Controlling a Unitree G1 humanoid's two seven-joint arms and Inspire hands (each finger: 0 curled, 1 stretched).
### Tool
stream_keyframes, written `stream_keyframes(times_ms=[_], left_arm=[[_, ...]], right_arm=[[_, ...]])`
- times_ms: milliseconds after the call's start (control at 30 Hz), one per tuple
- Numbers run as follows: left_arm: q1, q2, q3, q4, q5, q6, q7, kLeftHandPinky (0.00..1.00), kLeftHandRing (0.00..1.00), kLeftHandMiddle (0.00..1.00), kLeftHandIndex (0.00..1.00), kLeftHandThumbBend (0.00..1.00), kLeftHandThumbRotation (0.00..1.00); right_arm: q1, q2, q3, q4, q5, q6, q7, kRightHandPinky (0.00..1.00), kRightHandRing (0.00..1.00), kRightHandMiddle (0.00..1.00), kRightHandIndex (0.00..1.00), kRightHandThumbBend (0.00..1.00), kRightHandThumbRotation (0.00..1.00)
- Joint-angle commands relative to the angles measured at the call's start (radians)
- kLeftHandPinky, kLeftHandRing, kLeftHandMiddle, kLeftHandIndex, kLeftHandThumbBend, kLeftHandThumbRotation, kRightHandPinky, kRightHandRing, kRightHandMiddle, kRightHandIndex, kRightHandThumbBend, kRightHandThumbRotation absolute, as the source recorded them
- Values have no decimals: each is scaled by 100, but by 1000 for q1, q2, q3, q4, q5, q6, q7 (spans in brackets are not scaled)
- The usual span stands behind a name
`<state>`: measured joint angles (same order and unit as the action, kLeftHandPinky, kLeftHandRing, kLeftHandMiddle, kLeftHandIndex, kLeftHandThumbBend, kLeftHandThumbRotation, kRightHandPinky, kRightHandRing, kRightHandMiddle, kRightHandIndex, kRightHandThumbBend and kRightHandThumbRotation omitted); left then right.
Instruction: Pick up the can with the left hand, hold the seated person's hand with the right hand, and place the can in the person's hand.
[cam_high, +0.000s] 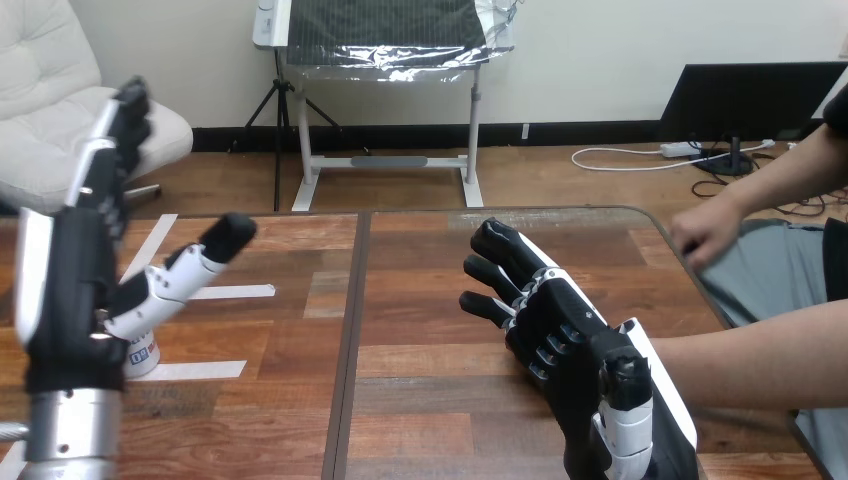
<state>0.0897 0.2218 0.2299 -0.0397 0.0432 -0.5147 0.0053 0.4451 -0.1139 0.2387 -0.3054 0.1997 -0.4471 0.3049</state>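
The can (143, 353), apparently upright on the table (420, 290), is half hidden behind the left robot hand (62, 300), spread open and empty. The right robot hand (570, 340) is open too. The can could be toppled if closed on blindly.

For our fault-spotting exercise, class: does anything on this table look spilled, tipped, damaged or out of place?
Nothing stands out. The can sits on the table behind the open left hand, mostly hidden, with no spill near it. The open right hand and the person's hand show no damage.
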Motion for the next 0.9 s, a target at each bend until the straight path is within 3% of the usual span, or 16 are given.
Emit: stream_keyframes(times_ms=[0,867], left_arm=[[-83,54,31,49,41,-14,17,98,94,94,93,100,48],[-156,170,77,239,108,-7,62,99,100,100,97,100,34]], right_arm=[[-32,17,2,-39,11,-3,-4,87,93,93,91,97,100],[-29,12,-2,-44,5,-8,-8,88,93,93,90,97,100]])
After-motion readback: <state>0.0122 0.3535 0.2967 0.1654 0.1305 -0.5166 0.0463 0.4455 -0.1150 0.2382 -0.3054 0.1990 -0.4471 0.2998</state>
